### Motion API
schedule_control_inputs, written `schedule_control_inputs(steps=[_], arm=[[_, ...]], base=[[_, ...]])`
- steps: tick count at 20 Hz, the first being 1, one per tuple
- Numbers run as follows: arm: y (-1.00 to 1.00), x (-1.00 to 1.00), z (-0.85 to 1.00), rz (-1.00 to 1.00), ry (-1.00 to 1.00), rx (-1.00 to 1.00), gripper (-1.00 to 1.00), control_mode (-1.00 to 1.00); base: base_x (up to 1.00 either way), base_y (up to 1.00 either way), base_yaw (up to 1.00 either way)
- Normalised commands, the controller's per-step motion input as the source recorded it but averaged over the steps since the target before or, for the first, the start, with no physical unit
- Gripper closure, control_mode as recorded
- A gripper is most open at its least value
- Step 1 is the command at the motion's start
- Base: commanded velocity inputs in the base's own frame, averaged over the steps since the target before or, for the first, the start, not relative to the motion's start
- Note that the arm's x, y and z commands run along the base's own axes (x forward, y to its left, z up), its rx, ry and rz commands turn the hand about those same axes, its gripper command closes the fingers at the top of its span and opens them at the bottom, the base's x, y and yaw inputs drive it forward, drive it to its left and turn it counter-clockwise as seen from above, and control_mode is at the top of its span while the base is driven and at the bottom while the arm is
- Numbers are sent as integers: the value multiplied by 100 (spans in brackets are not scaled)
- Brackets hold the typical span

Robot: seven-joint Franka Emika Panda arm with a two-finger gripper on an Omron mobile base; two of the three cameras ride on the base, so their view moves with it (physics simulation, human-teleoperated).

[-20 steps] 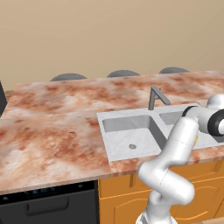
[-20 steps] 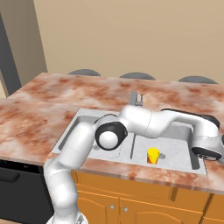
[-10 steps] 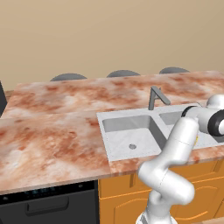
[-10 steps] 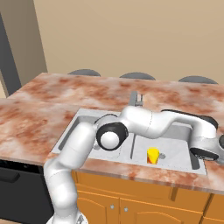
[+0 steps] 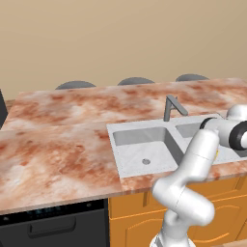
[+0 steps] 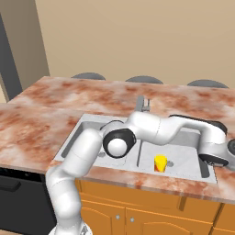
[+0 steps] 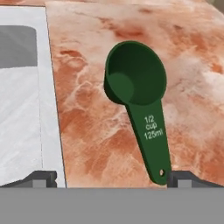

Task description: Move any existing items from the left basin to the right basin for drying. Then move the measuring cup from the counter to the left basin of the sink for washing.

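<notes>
1. The left basin [image 5: 144,147] shows a bare floor with its drain hole; the yellow carton [image 6: 160,163] stands on the floor of the right basin [image 6: 183,156], near its front wall, so the first half of the task looks done.
2. In the hand view the sink [image 7: 26,109] rim runs down the left; the measuring cup [image 7: 138,96] lies on the counter [image 7: 188,65] just beside that rim, bowl away from the hand, handle pointing back toward it.
3. The gripper [image 7: 109,177] hovers over the handle's near end, jaws spread wide, pinching nothing.
4. The cup looks light, rigid and smooth, probably plastic, so prone to slip or swivel; I would pinch across the flat handle, close to the bowl.
</notes>
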Motion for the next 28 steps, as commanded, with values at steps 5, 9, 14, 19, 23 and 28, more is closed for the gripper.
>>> schedule_control_inputs(steps=[5, 9, 14, 19, 23, 28], arm=[[-7, 14, -1, 1, 2, -8, -100, -100], [-12, 5, -1, 0, 1, -6, -100, -100], [-22, 2, 0, 0, 1, -4, -100, -100], [-17, 5, -3, 0, 3, -3, -100, -100], [-10, 2, -8, 0, 2, -1, -100, -100], [-11, 3, -13, 0, 5, 0, -100, -100]], base=[[0, 0, 0], [0, 0, 0], [0, 0, 0], [0, 0, 0], [0, 0, 0], [0, 0, 0]])
